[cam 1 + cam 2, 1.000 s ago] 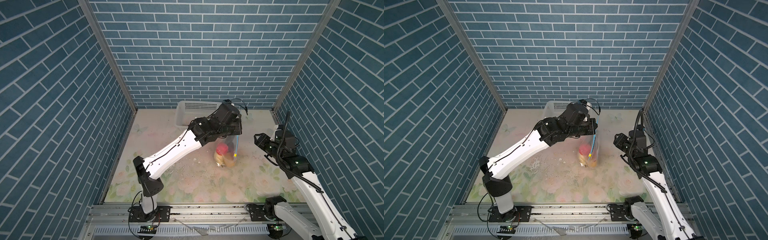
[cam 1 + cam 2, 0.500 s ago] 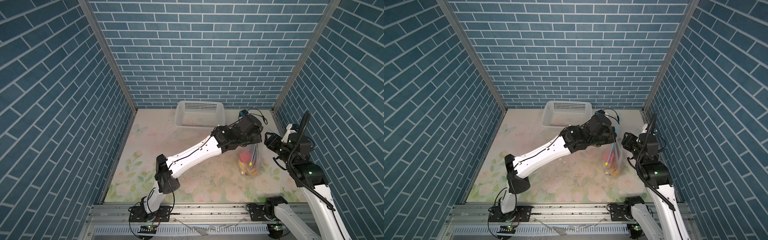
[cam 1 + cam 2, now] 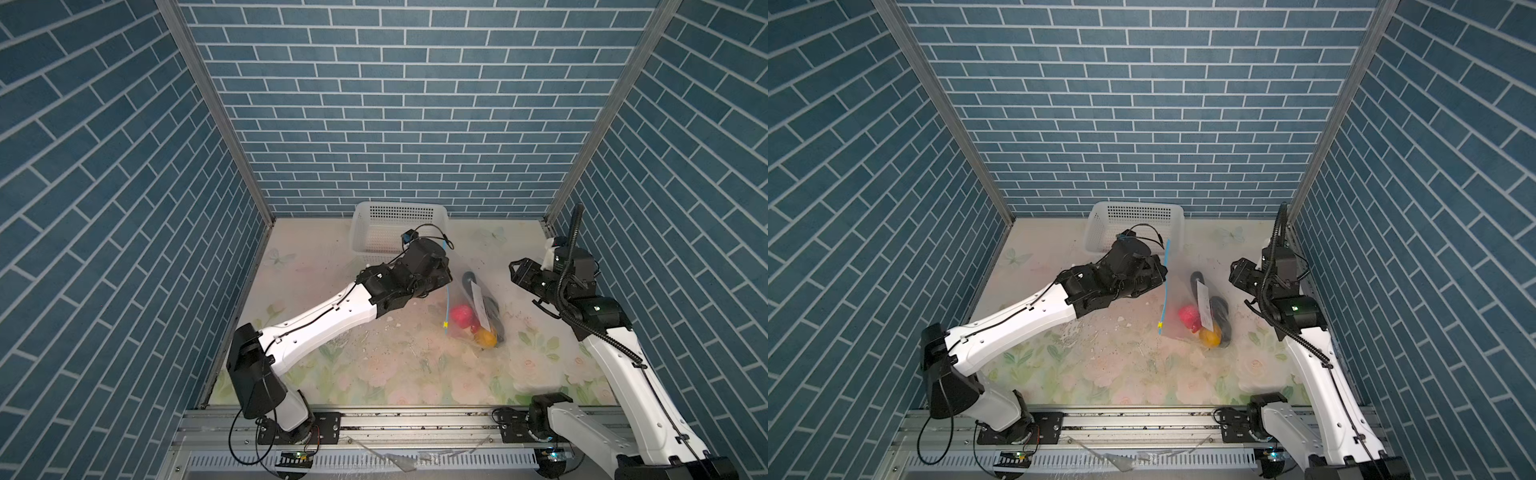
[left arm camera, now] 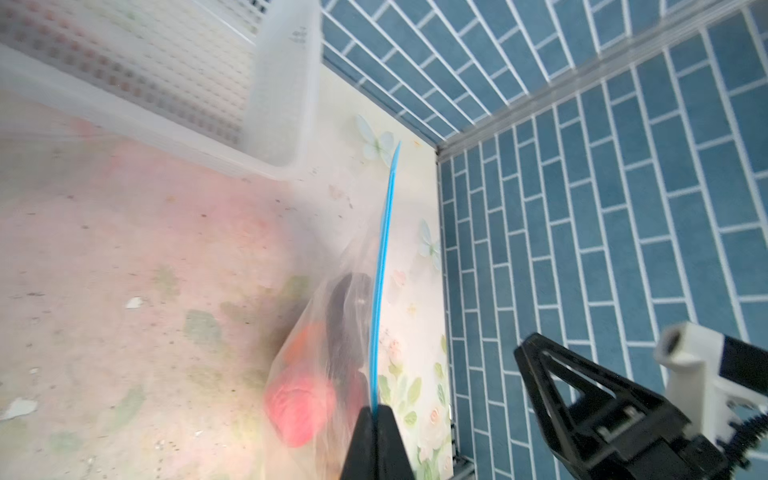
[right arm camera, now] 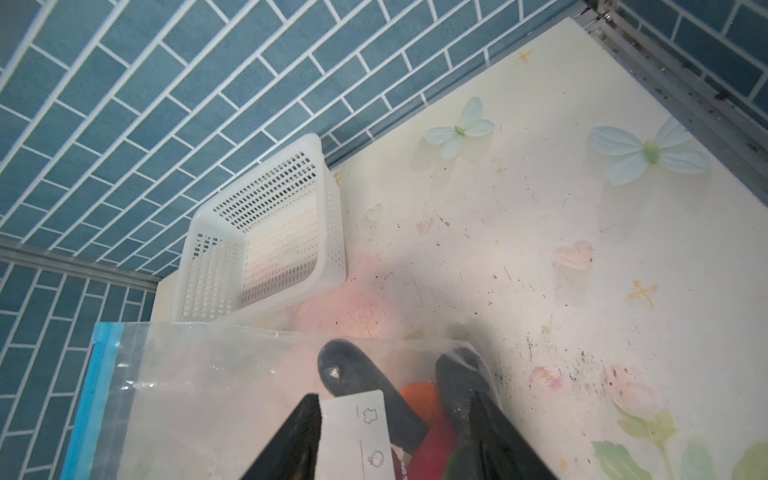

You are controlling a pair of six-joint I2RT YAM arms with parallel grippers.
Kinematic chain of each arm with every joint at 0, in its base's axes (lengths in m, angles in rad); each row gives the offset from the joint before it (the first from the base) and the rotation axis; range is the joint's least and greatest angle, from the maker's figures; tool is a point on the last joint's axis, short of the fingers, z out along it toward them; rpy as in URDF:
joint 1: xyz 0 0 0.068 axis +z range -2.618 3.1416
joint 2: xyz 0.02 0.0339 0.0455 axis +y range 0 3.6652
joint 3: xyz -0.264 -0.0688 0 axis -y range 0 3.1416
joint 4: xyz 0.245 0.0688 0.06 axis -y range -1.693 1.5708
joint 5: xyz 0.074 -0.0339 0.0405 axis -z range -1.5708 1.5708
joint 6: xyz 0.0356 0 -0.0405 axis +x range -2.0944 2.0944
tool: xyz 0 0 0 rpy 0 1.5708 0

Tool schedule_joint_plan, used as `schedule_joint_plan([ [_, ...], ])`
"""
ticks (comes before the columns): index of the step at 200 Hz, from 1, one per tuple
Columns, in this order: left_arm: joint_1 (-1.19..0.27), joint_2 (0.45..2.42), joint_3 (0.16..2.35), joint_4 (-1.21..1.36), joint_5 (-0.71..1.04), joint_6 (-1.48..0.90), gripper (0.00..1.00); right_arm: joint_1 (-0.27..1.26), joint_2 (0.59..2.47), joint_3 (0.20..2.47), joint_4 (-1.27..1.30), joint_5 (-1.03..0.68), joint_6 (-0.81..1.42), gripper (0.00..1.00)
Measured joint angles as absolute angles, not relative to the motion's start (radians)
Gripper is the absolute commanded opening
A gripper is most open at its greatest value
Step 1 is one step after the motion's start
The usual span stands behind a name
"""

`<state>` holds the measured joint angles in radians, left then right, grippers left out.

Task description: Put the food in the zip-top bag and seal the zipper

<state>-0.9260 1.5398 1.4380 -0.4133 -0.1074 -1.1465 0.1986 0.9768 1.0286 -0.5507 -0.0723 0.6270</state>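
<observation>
Beneath the zip-top bag (image 3: pixel 478 304), a floral tabletop (image 3: pixel 374 365) meets blue brick walls (image 3: pixel 374 104).

top views: high front, looking down, whole scene | wrist views: close, both share zip-top bag (image 4: pixel 307 320) (image 5: pixel 195 374)

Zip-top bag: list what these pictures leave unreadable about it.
- Zipper seal: edge-on in left wrist view, too thin in both top views.
- Food count: blurred in left wrist view; label and right gripper cover it in right wrist view.
- Left gripper pinch: hidden by its wrist in both top views.
</observation>
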Motion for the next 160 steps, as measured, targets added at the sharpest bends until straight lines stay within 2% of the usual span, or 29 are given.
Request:
schedule_joint_plan([
  [37, -0.844, 1.456, 1.218, -0.345, -0.051, -1.175, 0.0, 0.233, 1.065, 1.034, -0.513, -0.152, 0.62, 0.57],
  [102, -0.7, 1.331, 0.945, -0.278, 0.056, -1.146, 0.0, 0.37, 1.156, 1.035, -0.507, -0.162, 0.575, 0.55],
  [132, -0.639, 1.282, 0.825, -0.219, 0.137, -1.092, 0.0, 0.428, 1.182, 1.035, -0.508, -0.152, 0.559, 0.52],
  [160, -0.575, 1.252, 0.723, -0.185, 0.216, -1.028, 0.0, 0.502, 1.23, 1.035, -0.508, -0.144, 0.538, 0.46],
])
